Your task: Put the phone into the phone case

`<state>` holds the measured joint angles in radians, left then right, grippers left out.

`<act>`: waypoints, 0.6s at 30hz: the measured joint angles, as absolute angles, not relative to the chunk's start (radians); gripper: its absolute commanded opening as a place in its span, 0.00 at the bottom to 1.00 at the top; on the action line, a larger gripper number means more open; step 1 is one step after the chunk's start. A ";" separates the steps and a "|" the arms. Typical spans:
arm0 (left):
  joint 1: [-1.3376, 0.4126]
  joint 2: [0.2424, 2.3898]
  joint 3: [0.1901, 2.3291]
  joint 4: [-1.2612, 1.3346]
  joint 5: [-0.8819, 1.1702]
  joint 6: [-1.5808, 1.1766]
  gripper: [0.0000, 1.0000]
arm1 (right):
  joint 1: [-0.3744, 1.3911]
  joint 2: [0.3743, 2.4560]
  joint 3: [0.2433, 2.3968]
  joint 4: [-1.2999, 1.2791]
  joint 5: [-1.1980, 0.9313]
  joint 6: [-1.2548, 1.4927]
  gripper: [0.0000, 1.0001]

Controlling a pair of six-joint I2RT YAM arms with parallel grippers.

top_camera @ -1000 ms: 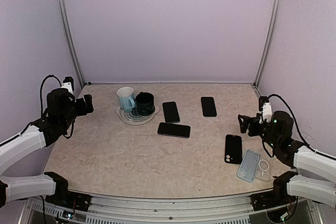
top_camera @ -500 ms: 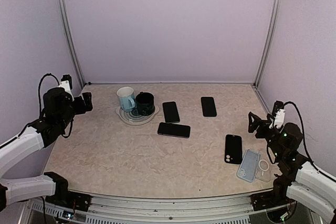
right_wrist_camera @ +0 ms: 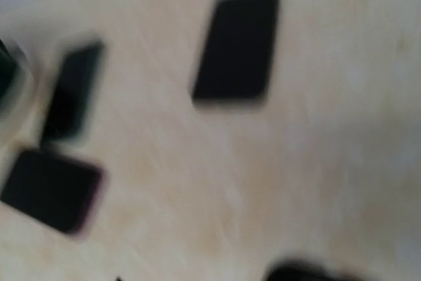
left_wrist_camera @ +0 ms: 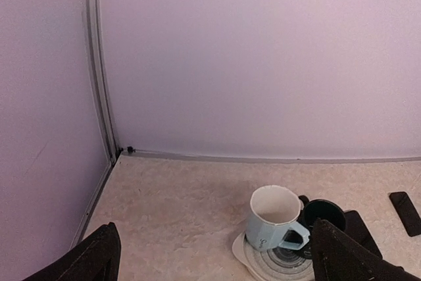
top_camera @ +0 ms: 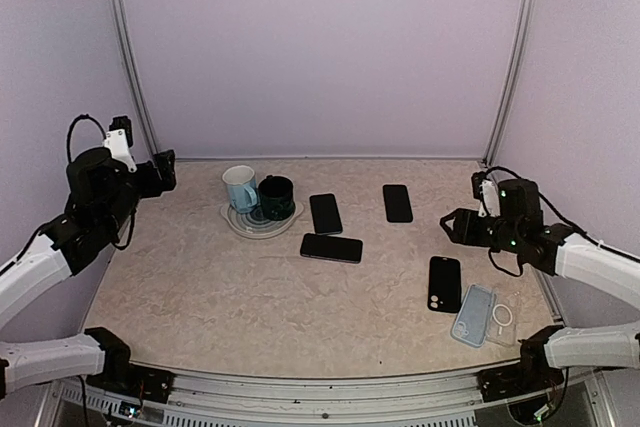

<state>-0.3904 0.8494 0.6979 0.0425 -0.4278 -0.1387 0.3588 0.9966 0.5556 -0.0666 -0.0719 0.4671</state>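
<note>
Several black phones lie on the table: one [top_camera: 445, 283] at the right beside a clear phone case [top_camera: 474, 314], one [top_camera: 397, 203] at the back, two [top_camera: 325, 213] [top_camera: 331, 247] near the middle. My right gripper [top_camera: 455, 227] hovers above the table between the back phone and the right phone, empty; no shut fingers show in its blurred wrist view, which shows the back phone [right_wrist_camera: 237, 47] and the two middle phones [right_wrist_camera: 72, 93] [right_wrist_camera: 49, 189]. My left gripper [top_camera: 160, 175] is raised at the far left, open and empty, with its fingers [left_wrist_camera: 99, 258] wide apart.
A light blue mug [top_camera: 240, 188] and a dark mug [top_camera: 276, 197] stand on a round coaster [top_camera: 240, 223] at the back left; they also show in the left wrist view [left_wrist_camera: 273, 218]. A second clear piece with a ring [top_camera: 503, 319] lies by the case. Purple walls enclose the table.
My right arm pulled back and rose, then swung out over the table towards the back phone. My left arm rose a little.
</note>
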 measured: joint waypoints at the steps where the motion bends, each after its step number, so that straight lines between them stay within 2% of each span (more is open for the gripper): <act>1: -0.430 0.872 0.731 0.042 -0.454 -0.116 0.99 | 0.379 1.044 0.590 -0.118 -0.059 0.478 0.52; 4: -0.537 0.975 0.847 0.056 -0.511 -0.050 0.99 | 0.450 1.184 0.694 -0.289 0.010 0.513 0.49; 7: -0.556 1.080 0.923 0.063 -0.514 -0.080 0.99 | 0.521 1.283 0.762 -0.397 0.060 0.545 0.47; 13: -0.452 1.226 0.936 0.072 -0.292 -0.218 0.99 | 0.560 1.416 0.791 -0.506 0.086 0.575 0.39; 18: -0.384 1.249 0.905 0.072 -0.212 -0.284 0.99 | 0.560 1.501 0.790 -0.543 0.092 0.574 0.36</act>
<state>-0.3840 1.2491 0.9051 0.0715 -0.2119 -0.2836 0.5598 1.5009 0.7902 -0.5434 0.0921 0.5735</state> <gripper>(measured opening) 0.989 0.373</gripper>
